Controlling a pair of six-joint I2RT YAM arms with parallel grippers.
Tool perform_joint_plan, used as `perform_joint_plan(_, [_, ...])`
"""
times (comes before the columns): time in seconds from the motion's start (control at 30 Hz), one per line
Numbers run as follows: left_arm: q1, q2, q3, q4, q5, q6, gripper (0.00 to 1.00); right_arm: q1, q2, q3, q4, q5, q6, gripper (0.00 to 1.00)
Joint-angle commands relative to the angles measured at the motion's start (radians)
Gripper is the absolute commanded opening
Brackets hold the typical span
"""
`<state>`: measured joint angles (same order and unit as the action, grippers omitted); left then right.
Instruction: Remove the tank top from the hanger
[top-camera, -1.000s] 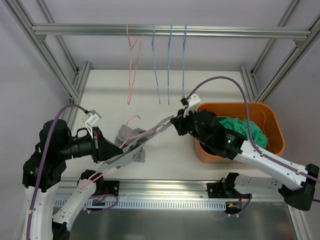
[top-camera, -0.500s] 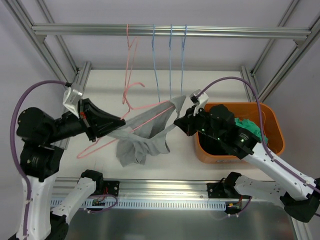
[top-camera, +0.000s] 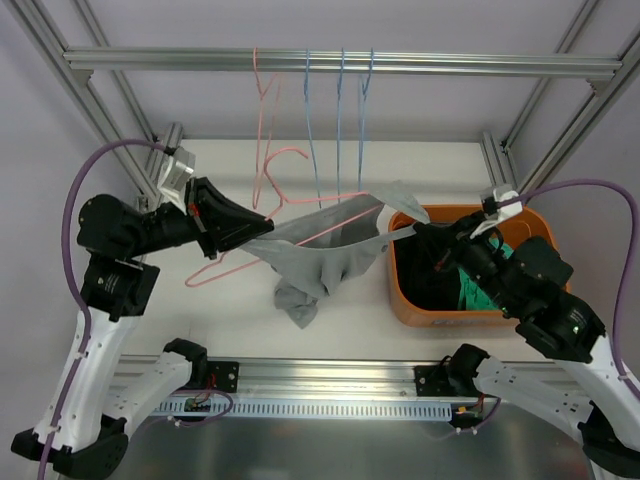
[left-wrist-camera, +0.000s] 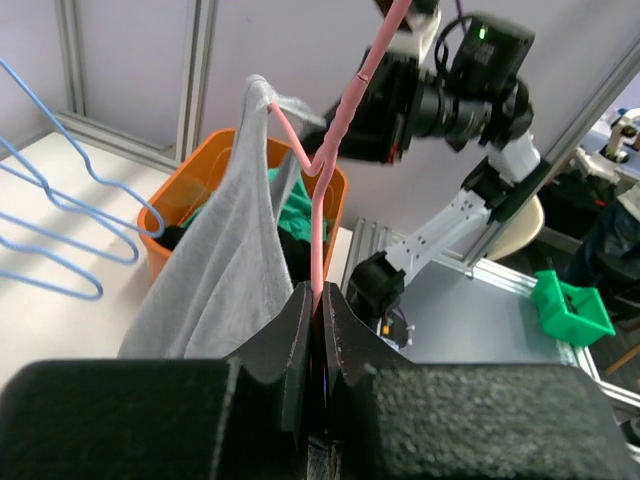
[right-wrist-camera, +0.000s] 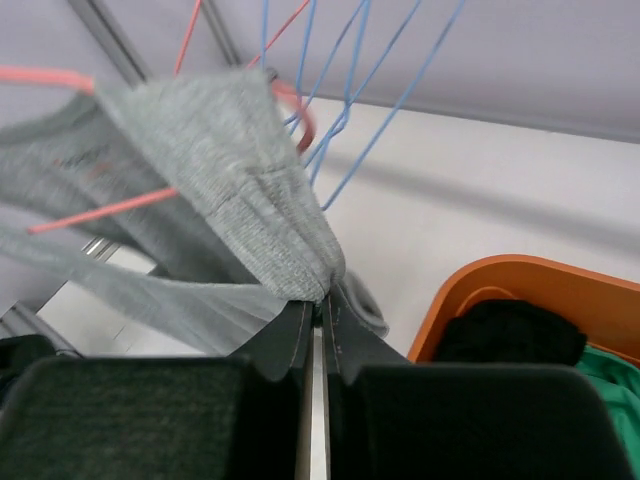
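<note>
A grey tank top (top-camera: 325, 260) hangs on a pink hanger (top-camera: 285, 185), held in the air over the table. My left gripper (top-camera: 262, 228) is shut on the hanger's wire (left-wrist-camera: 322, 215); the top drapes beside it (left-wrist-camera: 215, 270). My right gripper (top-camera: 418, 230) is shut on a bunched strap of the tank top (right-wrist-camera: 270, 225), over the orange bin's left rim, stretching the cloth between the arms. The pink hanger wire passes through the cloth (right-wrist-camera: 100, 210).
An orange bin (top-camera: 545, 240) with green and black clothes stands at the right. Three blue hangers (top-camera: 340, 130) and a pink one (top-camera: 262, 100) hang from the top rail (top-camera: 340, 62). Aluminium frame posts flank the table.
Both arms have risen and spread apart. The right gripper pulled the tank top's strap rightward to the bin; the left gripper lifted the hanger up. The top is now stretched wider.
</note>
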<state>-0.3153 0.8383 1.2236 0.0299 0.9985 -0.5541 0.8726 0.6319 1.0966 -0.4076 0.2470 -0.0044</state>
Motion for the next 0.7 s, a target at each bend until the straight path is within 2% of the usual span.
perform_joint_plan(0.0, [-0.008, -0.093, -0.079, -0.024, -0.009, 0.100, 0.00, -0.003, 0.009, 0.051, -0.076, 0.159, -0.052, 0.00])
perform_joint_plan(0.27, [-0.007, -0.246, -0.243, -0.275, -0.006, 0.174, 0.00, -0.003, 0.075, 0.074, -0.079, 0.186, -0.075, 0.00])
perform_joint_plan(0.43, [-0.008, -0.327, -0.298, -0.328, 0.008, 0.184, 0.00, -0.009, 0.117, 0.074, -0.079, 0.187, -0.080, 0.00])
perform_joint_plan(0.67, [-0.008, -0.370, -0.224, -0.328, 0.045, 0.168, 0.00, -0.073, 0.189, 0.042, -0.079, 0.080, -0.059, 0.00])
